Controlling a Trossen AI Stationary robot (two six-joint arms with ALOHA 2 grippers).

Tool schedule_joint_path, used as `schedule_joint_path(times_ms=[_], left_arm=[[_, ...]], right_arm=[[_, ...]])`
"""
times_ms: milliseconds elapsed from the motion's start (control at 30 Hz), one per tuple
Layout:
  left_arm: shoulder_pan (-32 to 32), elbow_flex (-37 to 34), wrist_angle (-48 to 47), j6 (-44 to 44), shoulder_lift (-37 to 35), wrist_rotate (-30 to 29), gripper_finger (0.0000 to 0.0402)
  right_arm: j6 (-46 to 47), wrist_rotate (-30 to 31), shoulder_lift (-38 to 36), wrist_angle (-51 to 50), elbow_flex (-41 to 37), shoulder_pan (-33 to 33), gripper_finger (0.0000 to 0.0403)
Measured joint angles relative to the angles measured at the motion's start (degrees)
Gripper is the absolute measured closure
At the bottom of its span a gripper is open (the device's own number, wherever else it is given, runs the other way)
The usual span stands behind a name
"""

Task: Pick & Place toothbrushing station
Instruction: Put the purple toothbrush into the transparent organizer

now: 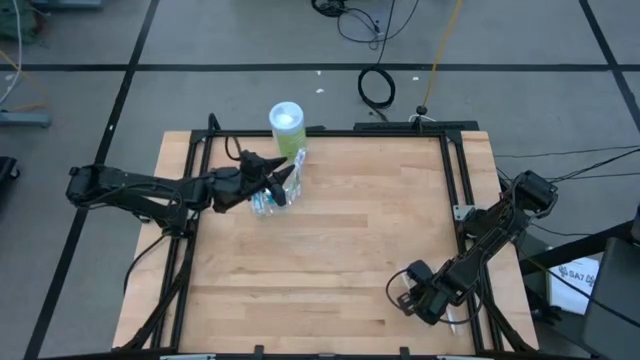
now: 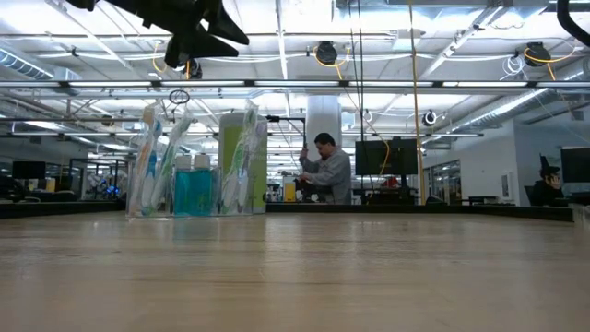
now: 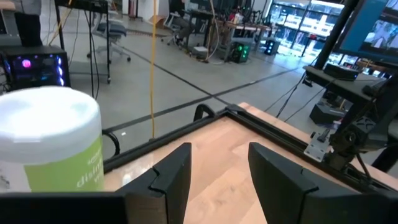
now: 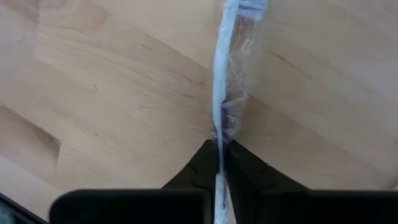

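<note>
Down at the table's [image 1: 330, 250] near right corner, the right gripper [image 4: 219, 158] pinches a wrapped toothbrush [image 4: 231, 74] lying on the wood, while the left gripper [image 3: 217, 171], jaws spread and empty, hangs above the clear cup [image 1: 270, 200] of toothbrushes [image 2: 152, 157] and blue tubes [image 2: 192, 189] beside a green-labelled canister [image 1: 287, 128].

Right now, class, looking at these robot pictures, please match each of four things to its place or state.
Things:
1. left hand
2. right hand
3. wrapped toothbrush
4. green-labelled canister

Places or states:
a. pinched at one end, lying on the wood
b. open, above the clear cup
c. upright at the table's far edge
d. shut, near corner

Pairs: 1-b, 2-d, 3-a, 4-c
</note>
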Motion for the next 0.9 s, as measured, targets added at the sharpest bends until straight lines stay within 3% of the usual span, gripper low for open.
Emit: schedule_joint_path(times_ms=[133, 367, 700, 900], left_arm=[[-0.19, 0.0, -1.14, -2.37, 0.0, 0.21, 0.0236], [-0.2, 0.0, -1.23, -2.79, 0.0, 7.81, 0.0236], [-2.2, 0.0, -2.6, -3.97, 0.0, 10.53, 0.0236], [-4.36, 0.0, -3.12, -4.02, 0.0, 10.53, 0.0236]], right_arm=[[-2.98, 0.32, 0.03, 0.88, 0.0, -0.04, 0.0391], [-9.81, 2.05, -0.87, 6.02, -0.15, -2.0, 0.0373], [-40.49, 7.08, -1.48, 21.44, -0.08, -8.82, 0.0384], [-61.74, 4.75, -1.52, 33.7, 0.0, -14.05, 0.038]])
